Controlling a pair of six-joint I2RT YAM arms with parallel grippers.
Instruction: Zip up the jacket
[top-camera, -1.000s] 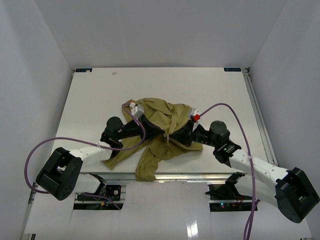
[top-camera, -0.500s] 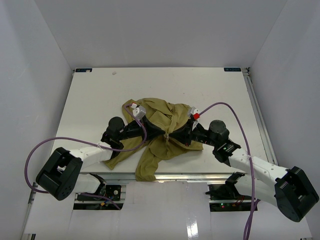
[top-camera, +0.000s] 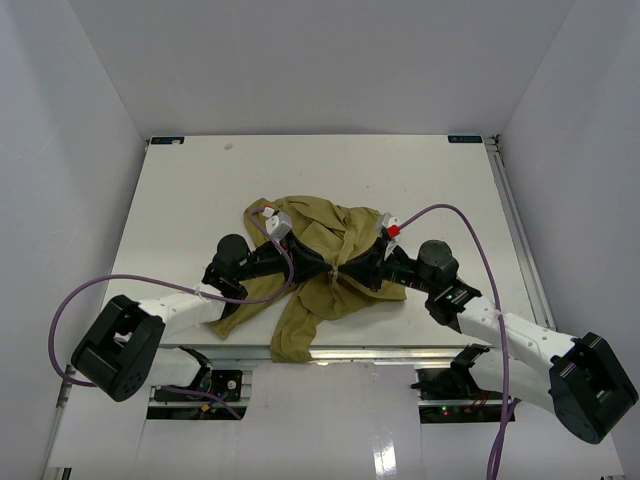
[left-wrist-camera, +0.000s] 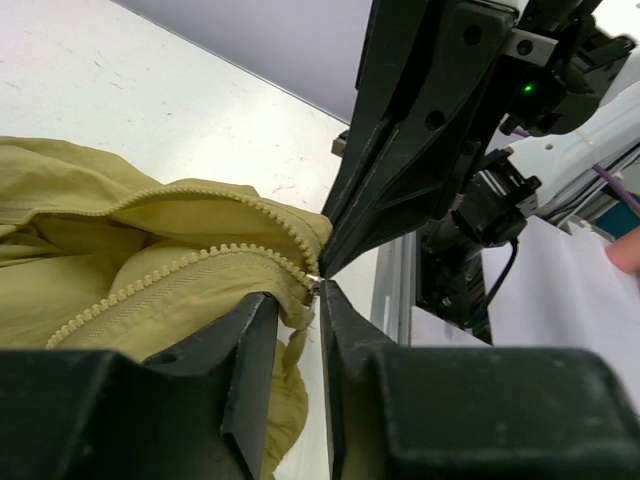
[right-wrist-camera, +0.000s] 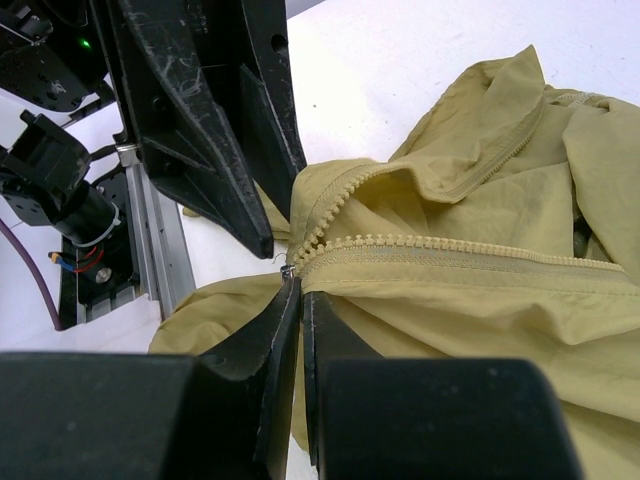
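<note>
- The right gripper (right-wrist-camera: 297, 285), a black two-finger pincer, is clenched. Its tips are pressed together on the lower end of the zip of the soft olive-green cloth jacket (right-wrist-camera: 480, 190), where the two toothed rows meet.
- The left gripper (left-wrist-camera: 298, 300), also black, comes in from the opposite side, with its tips just beside the right one's. Its jaws stand slightly apart and a fold of the jacket's hem hangs in the gap, loose rather than squeezed.
- The pale yellow zipper teeth (right-wrist-camera: 450, 245) run away from that meeting point in two rows. They lie close together near the tips and spread apart farther along, so the front gapes open over most of its visible length.
- The jacket lies crumpled at the middle of the flat white table (top-camera: 200, 190), between the two arms. One long sleeve (top-camera: 292, 335) trails to the near edge.
- Thin purple cables (top-camera: 448, 208) loop from each wrist back toward the near edge.
- Plain white walls (top-camera: 320, 60) enclose the table on three sides.
</note>
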